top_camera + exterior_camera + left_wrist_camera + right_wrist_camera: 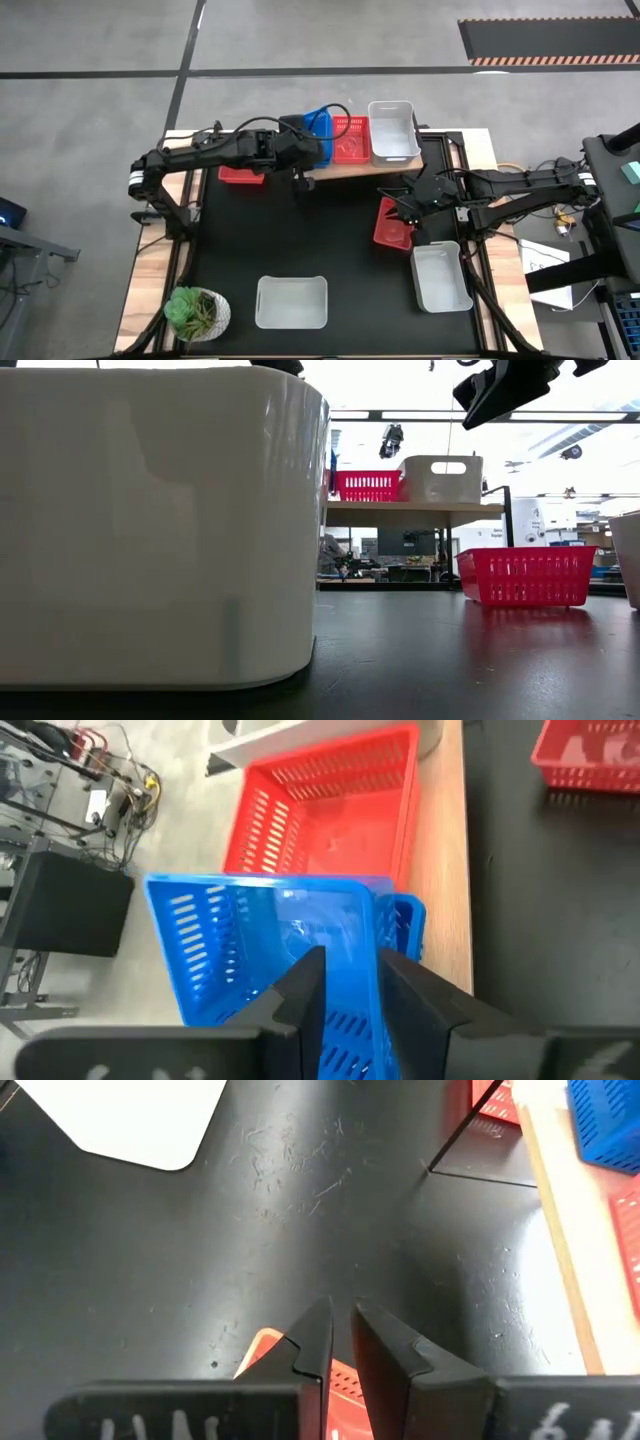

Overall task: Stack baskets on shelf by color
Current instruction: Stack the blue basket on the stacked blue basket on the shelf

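Note:
The light-wood shelf [400,166] stands at the table's far edge. On it sit a white basket [392,130], a red basket [320,820] and, at its left end, a blue basket [250,940]. The blue basket lies tilted in a second blue basket [407,920]. My left gripper [350,975] is open, with its fingers on either side of the tilted basket's near wall. My right gripper [343,1308] hovers slightly open and holds nothing, just above a red basket [392,228] at the table's right.
Another red basket [240,175] lies on the table under my left arm. White baskets stand at the near right [440,278] and near middle [291,301]; the latter fills the low view's left [150,520]. A potted plant [195,311] sits at the near left corner.

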`<state>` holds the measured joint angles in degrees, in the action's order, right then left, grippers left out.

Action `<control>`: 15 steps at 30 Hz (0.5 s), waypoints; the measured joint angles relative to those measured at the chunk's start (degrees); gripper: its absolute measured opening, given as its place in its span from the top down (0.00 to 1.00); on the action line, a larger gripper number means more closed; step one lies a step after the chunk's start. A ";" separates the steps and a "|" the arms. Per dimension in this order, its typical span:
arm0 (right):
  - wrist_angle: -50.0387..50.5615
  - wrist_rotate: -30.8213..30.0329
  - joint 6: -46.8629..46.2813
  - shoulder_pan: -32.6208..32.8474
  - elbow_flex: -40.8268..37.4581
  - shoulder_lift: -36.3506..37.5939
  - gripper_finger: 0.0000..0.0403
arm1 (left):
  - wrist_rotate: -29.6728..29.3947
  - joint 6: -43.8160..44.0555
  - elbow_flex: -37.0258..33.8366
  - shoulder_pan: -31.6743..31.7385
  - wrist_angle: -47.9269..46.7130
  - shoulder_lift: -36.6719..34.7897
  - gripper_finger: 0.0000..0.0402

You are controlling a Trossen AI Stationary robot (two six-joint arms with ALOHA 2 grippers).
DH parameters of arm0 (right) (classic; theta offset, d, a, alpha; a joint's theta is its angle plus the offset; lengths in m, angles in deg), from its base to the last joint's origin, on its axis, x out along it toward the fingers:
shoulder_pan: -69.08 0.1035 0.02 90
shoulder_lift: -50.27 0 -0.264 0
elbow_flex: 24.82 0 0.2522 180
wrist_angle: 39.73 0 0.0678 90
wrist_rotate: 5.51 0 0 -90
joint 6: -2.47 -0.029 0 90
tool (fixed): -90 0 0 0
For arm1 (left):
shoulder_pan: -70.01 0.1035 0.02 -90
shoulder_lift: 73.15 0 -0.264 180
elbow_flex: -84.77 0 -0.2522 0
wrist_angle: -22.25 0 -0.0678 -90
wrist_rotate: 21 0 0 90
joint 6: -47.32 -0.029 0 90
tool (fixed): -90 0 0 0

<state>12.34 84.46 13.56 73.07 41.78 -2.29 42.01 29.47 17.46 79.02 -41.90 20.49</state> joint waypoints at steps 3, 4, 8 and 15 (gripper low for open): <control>0.05 0.00 0.00 0.00 0.00 0.00 0.92 | 1.40 1.06 -0.14 -0.01 -2.42 -0.62 0.81; 0.05 0.00 0.00 0.00 0.00 0.00 0.92 | 2.04 1.46 -0.38 -0.01 -3.13 -0.67 0.81; 0.11 -0.01 0.71 0.00 0.00 0.00 0.92 | 2.48 2.52 -2.01 0.10 -2.99 -0.79 0.81; 0.13 -0.02 0.53 0.00 0.00 0.00 0.92 | 2.94 2.50 -2.88 0.39 -2.56 -0.91 0.81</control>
<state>12.47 84.44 14.09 73.07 41.78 -2.29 44.95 31.97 14.58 79.40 -44.46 19.58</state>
